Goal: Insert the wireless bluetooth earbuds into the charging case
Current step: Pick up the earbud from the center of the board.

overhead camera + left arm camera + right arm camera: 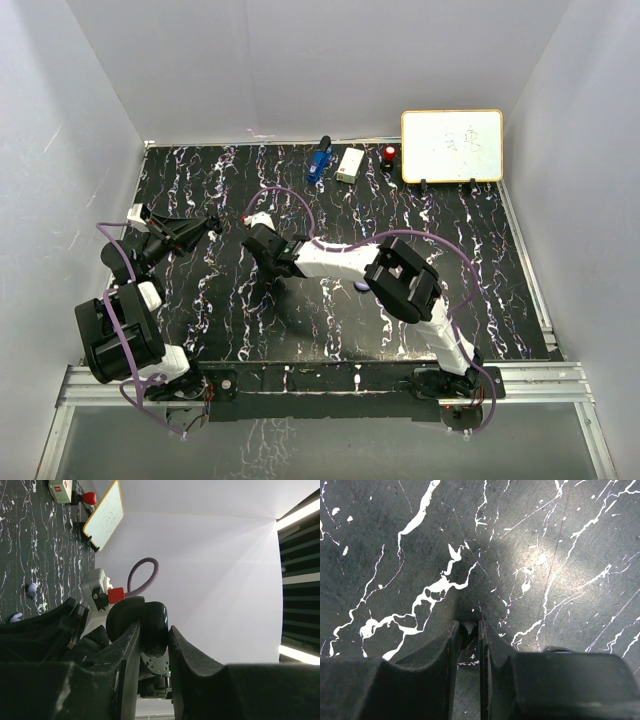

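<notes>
Clamps a black case [155, 615] in the left pincer [154, 628], clear of the table [30, 540]; nips a tiny black earbud [468, 626] between the tips of the right pincer [468, 632], pressed almost together down on the table, with two lavender objects [31, 590] lying loose, apart from the case

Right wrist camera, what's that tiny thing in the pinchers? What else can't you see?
- Right wrist view: dark, shiny bit between the right gripper's shut fingers, mostly hidden, too small to name.
- Left wrist view: black round case in the left gripper, partly covered by the fingers.
- Top view: whiteboard writing too faint to read.
</notes>
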`<action>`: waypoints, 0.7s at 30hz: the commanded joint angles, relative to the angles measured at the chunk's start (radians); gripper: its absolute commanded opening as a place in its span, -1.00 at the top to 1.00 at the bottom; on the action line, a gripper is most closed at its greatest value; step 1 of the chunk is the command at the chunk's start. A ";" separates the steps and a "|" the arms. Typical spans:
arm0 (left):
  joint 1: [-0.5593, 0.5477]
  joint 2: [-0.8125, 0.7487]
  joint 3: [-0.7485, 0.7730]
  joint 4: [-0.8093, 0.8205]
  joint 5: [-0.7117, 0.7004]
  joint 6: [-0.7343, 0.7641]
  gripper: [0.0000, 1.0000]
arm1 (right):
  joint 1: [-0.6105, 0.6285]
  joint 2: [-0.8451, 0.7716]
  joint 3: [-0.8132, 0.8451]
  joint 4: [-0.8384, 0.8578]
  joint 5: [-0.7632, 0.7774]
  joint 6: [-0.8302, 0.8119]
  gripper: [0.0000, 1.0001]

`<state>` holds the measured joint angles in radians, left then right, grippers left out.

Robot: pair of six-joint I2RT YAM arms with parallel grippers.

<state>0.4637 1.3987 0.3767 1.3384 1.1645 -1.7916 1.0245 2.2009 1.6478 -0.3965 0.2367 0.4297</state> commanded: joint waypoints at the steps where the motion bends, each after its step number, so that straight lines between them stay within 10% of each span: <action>1: 0.010 -0.017 -0.003 0.078 0.024 0.006 1.00 | -0.024 -0.060 -0.005 0.010 0.001 -0.015 0.79; 21: -0.167 -0.103 0.033 -0.193 -0.037 0.175 1.00 | -0.178 -0.539 -0.547 0.705 -0.201 -0.175 0.94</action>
<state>0.3645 1.3296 0.3779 1.1934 1.1591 -1.6650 0.8551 1.7603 1.1629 0.0540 0.0818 0.3141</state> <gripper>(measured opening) 0.241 0.158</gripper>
